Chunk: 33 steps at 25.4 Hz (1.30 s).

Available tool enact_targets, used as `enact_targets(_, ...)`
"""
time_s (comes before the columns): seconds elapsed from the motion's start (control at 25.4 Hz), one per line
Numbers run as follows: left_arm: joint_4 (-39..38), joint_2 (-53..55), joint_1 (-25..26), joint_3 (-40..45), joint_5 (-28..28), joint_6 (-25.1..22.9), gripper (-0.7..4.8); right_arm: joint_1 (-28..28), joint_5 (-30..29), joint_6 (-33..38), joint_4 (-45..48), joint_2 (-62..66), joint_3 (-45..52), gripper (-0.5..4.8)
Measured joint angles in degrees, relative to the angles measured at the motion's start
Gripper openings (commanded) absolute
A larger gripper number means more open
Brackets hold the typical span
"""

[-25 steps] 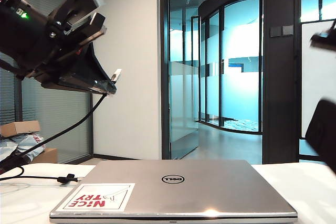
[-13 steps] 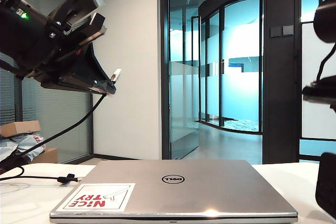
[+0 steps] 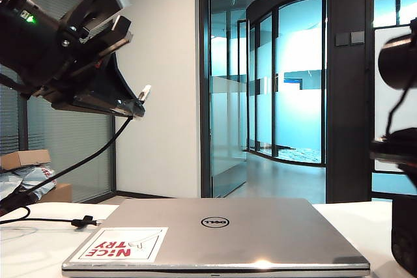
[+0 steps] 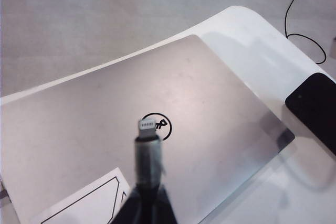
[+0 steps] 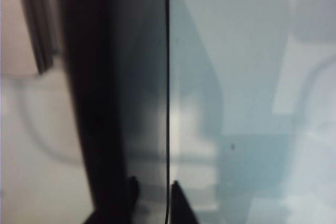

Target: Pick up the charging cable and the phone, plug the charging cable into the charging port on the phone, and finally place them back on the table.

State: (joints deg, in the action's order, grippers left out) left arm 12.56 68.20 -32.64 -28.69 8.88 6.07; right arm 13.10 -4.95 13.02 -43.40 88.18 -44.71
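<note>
Your left gripper [image 3: 133, 105], raised at far left, clamps the thin black charging cable [image 4: 146, 150], plug out for mating. Right gripper [image 5: 152, 198], low at right, straddles the matte-black phone [image 4: 315, 106] on the white table [image 4: 247, 40] (grip unclear).

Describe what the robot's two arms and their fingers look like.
The left gripper is black and angular, with a silver-grey bracket on top and a small green light. The right gripper shows only part of its dark body in the exterior view; its arm is a black silhouette with a thin black cable.
</note>
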Motion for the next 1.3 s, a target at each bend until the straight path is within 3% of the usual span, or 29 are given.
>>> enact_targets(0.55,0.02,0.0,0.02,0.0,-0.02,0.0,-0.06,0.52,0.0,-0.02,-0.57,2.95,-0.35,1.19)
enact_targets(0.63,0.02,0.0,0.02,0.0,-0.02,0.0,-0.06,0.52,-0.04,-0.02,-0.59,4.22,-0.35,0.89)
enact_targets(0.75,0.02,0.0,0.0,0.0,-0.02,0.0,-0.06,0.5,-0.24,0.0,-0.63,5.77,-0.35,-0.09)
enact_targets(0.83,-0.2,0.0,0.0,0.0,-0.02,0.22,-0.06,0.48,-1.53,-0.02,-0.66,5.53,-0.42,-0.09)
enact_targets(1.02,-3.89,0.0,-3.15,0.0,-0.07,3.3,-0.06,0.46,-11.82,0.0,-4.33,2.08,-6.27,-0.09)
enact_targets(1.14,-4.76,0.0,-7.61,0.0,-0.04,4.28,-0.06,0.44,-20.65,1.6,1.16,-0.39,-7.26,-0.08)
enact_targets(1.3,-4.94,0.0,-11.63,0.0,0.07,10.88,-0.06,0.46,-31.12,7.93,12.61,-1.29,-7.28,-0.08)
